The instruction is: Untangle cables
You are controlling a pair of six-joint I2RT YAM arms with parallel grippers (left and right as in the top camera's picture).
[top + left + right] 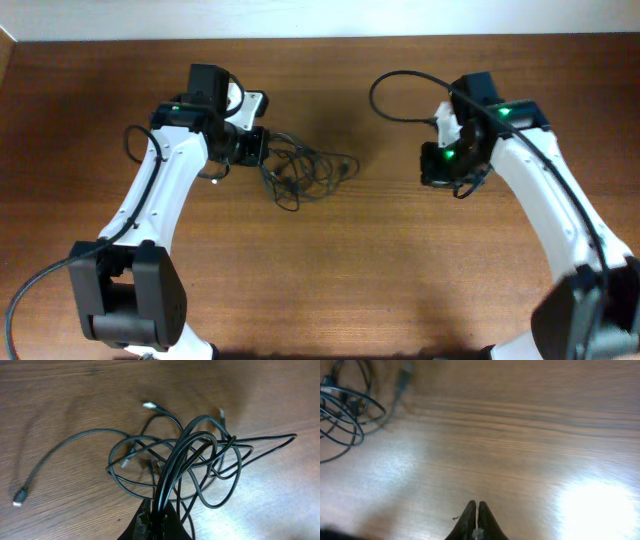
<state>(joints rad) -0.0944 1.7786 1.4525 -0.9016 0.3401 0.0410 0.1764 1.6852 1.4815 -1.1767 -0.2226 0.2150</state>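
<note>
- Left gripper (158,519), closest in its wrist view, is clenched on a few strands rising out of the cables (195,460), at their left edge.
- Cables hang knotted above the table (360,270) and spread rightward from that grip; one loose plug end (20,496) trails away from the knot.
- Right gripper (477,510) hovers well to the right of the cables, fingers pressed together on nothing.
- Judging from this, the knot's long axis runs between the two grippers. The left one already has it, so the right would have to open and reach leftward for a free loop.
</note>
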